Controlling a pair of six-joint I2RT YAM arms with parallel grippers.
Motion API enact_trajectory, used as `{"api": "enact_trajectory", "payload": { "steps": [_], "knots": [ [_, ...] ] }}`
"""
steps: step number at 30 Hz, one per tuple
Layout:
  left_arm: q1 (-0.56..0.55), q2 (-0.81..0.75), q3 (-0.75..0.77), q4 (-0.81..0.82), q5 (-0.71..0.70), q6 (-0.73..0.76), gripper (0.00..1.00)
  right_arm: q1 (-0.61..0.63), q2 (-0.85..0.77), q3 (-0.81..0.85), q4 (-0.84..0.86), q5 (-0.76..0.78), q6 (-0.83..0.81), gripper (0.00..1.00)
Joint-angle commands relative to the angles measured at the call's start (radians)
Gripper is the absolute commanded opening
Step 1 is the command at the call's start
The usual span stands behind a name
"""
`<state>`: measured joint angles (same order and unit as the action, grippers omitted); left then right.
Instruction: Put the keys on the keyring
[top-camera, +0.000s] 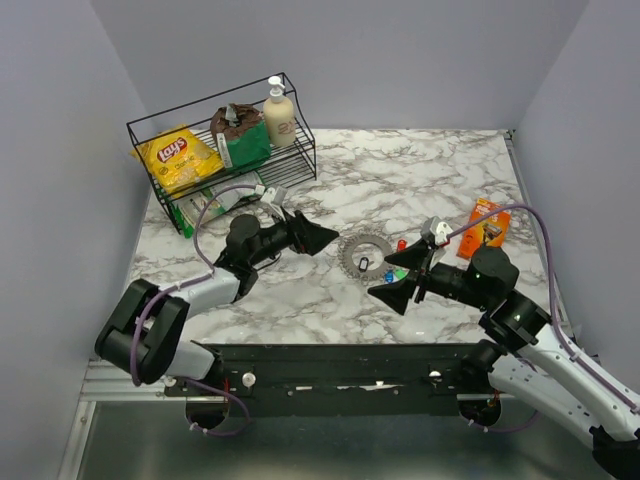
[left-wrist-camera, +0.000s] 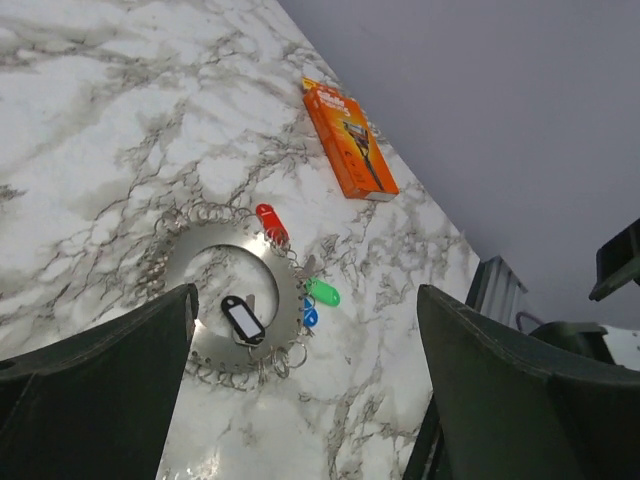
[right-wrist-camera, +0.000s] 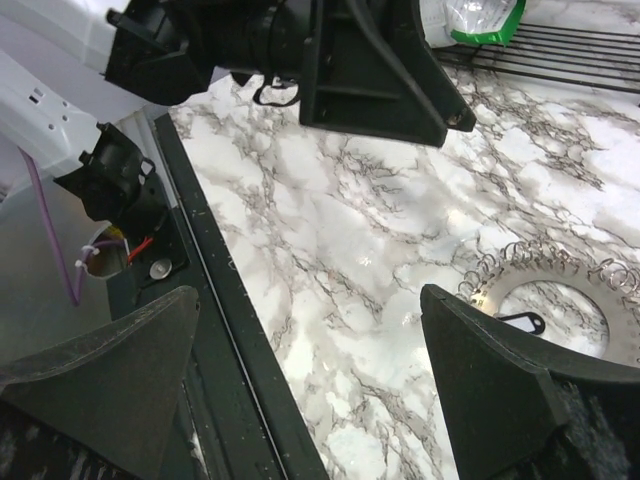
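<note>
The keyring (top-camera: 352, 256) lies flat on the marble table between my two grippers; it also shows in the left wrist view (left-wrist-camera: 180, 262) and the right wrist view (right-wrist-camera: 560, 272). A red key (left-wrist-camera: 271, 222), a green key (left-wrist-camera: 324, 292) and a blue key (left-wrist-camera: 310, 317) lie against its outer rim; I cannot tell whether they are hooked on. A black tag (left-wrist-camera: 242, 318) lies in its hollow centre. My left gripper (top-camera: 318, 240) is open and empty, left of the ring. My right gripper (top-camera: 398, 291) is open and empty, just in front of the ring's right side.
A black wire rack (top-camera: 300, 150) at the back left holds a yellow Lay's bag (top-camera: 178, 156), a brown-and-green bag (top-camera: 240, 135) and a soap bottle (top-camera: 279, 115). An orange box (top-camera: 486, 224) lies at the right. A black rail (top-camera: 330, 365) runs along the near edge.
</note>
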<state>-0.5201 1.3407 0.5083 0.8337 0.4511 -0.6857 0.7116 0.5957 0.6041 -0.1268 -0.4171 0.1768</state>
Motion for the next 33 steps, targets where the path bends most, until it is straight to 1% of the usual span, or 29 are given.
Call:
{"api": "enact_trajectory", "payload": {
  "steps": [1,2,4,6,7,8,9,10,11,12,13,14,16,18,23,25,26,29,33],
  "knots": [
    [0.11,0.086,0.012,0.123,0.202,-0.293,0.99,0.002,0.004,0.02,0.009,0.017,0.012,1.0],
    [0.145,0.092,-0.038,0.183,0.204,-0.313,0.99,0.002,0.004,0.02,0.007,0.021,0.01,1.0],
    [0.173,0.077,-0.082,0.286,0.184,-0.328,0.99,0.002,0.001,0.014,0.007,0.034,0.01,1.0],
    [0.196,0.016,-0.09,0.216,0.164,-0.283,0.99,0.002,0.003,0.014,0.006,0.04,0.01,1.0],
    [0.2,-0.014,-0.079,0.064,0.143,-0.209,0.99,0.002,0.003,0.016,0.004,0.038,0.01,1.0],
    [0.2,-0.082,-0.047,-0.026,0.088,-0.155,0.99,0.002,0.007,0.017,0.004,0.04,0.01,1.0],
    [0.2,-0.118,-0.033,-0.107,0.051,-0.109,0.99,0.002,0.012,0.02,0.004,0.04,0.01,1.0],
    [0.2,-0.152,-0.019,-0.245,0.023,-0.071,0.99,0.002,0.013,0.02,0.006,0.038,0.01,1.0],
    [0.2,-0.216,0.005,-0.308,-0.044,0.004,0.99,0.002,0.018,0.02,0.006,0.037,0.01,1.0],
    [0.2,-0.247,0.019,-0.373,-0.084,0.043,0.99,0.002,0.022,0.02,0.006,0.037,0.009,1.0],
    [0.2,-0.276,0.032,-0.483,-0.122,0.082,0.99,0.002,0.032,0.022,0.006,0.037,0.007,1.0],
    [0.2,-0.329,0.047,-0.523,-0.161,0.13,0.99,0.002,0.036,0.02,0.007,0.035,0.007,1.0],
    [0.2,-0.383,0.055,-0.612,-0.254,0.176,0.99,0.002,0.049,0.023,0.01,0.035,0.006,1.0],
    [0.2,-0.465,0.046,-0.637,-0.339,0.193,0.99,0.002,0.067,0.031,0.01,0.037,0.006,1.0],
    [0.198,-0.638,-0.04,-0.608,-0.429,0.199,0.99,0.002,0.084,0.04,0.021,0.038,0.006,1.0],
    [0.2,-0.675,-0.056,-0.617,-0.443,0.209,0.99,0.002,0.09,0.04,0.023,0.04,0.006,1.0],
    [0.198,-0.701,-0.06,-0.623,-0.475,0.212,0.99,0.002,0.093,0.043,0.024,0.037,0.006,1.0],
    [0.198,-0.725,-0.065,-0.639,-0.489,0.219,0.99,0.002,0.104,0.049,0.026,0.034,0.01,1.0],
    [0.2,-0.704,-0.057,-0.647,-0.485,0.224,0.99,0.002,0.113,0.054,0.029,0.034,0.012,1.0]
  ]
}}
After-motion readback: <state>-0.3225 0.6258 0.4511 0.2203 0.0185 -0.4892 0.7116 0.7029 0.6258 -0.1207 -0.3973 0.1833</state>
